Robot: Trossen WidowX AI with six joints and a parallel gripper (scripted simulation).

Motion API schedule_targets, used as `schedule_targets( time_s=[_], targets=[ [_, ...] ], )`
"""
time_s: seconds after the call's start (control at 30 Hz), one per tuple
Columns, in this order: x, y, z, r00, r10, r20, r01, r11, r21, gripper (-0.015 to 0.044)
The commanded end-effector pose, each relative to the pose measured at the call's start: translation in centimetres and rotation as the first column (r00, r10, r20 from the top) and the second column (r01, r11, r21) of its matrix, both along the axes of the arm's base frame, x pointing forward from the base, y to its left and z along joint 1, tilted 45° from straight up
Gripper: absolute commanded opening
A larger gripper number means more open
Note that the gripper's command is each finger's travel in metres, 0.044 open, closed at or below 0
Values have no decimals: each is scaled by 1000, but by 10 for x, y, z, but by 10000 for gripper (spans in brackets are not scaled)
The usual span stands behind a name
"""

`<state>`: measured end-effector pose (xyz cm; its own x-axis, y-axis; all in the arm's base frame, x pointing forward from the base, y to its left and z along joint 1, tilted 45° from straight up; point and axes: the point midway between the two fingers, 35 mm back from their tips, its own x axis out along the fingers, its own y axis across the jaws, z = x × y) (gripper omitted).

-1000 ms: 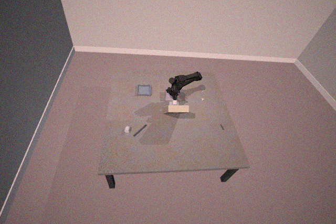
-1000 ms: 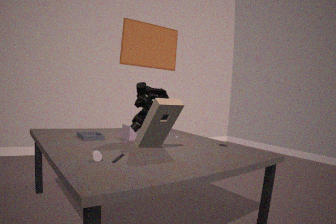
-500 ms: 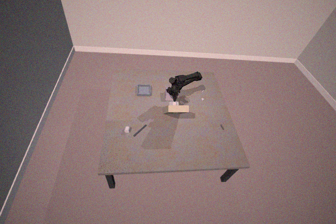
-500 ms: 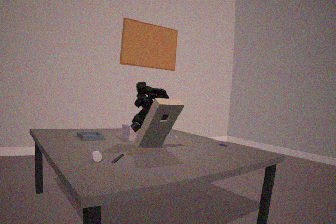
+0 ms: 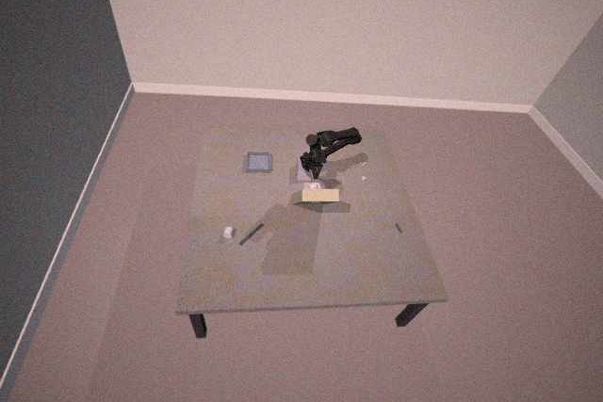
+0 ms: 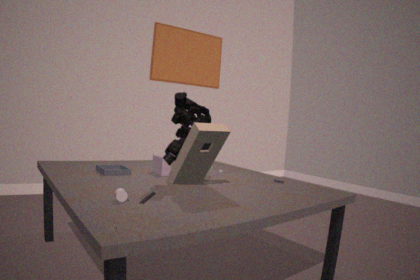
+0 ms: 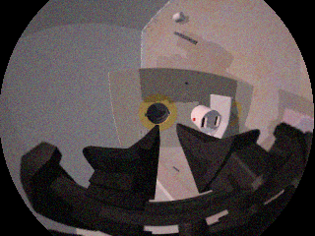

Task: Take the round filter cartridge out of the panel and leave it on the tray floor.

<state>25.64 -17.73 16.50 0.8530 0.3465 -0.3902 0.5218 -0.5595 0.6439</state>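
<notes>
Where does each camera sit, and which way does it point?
Top: high above the table, looking steeply down; arm and hand show.
Exterior: beyond a table edge, looking across at the service panel's back; arm and part of hand show.
Wrist: behind the fingers, facing the panel's front; only the hand shows.
Top and exterior share the tray.
</notes>
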Motion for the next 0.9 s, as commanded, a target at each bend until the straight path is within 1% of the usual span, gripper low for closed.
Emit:
schedule_targets(
  time_s=[0.0, 0.1, 0.3, 0.4, 0.43, 0.5, 0.6, 0.67, 0.73, 0.87],
  targets=[
    [7, -7, 8, 1000, 3, -6, -3, 1000, 15, 111],
    [6, -16, 16, 1000, 3, -7, -3, 1000, 12, 190],
    [0, -51, 51, 1000, 1, -2, -1, 1000, 0, 347],
    [-3, -58, 59, 1000, 0, 0, 0, 1000, -2, 426],
    [-3, -58, 59, 1000, 0, 0, 0, 1000, -2, 440],
    [-3, -56, 56, 1000, 30, 6, -30, 998, -48, 387],
    [-4, -43, 41, 985, 171, 23, -161, 957, -241, 309],
    [-5, -33, 31, 960, 279, 24, -251, 895, -370, 305],
    [-7, -24, 21, 921, 388, 15, -332, 807, -488, 305],
    [-13, -4, 2, 799, 600, -27, -451, 570, -687, 305]
  ],
)
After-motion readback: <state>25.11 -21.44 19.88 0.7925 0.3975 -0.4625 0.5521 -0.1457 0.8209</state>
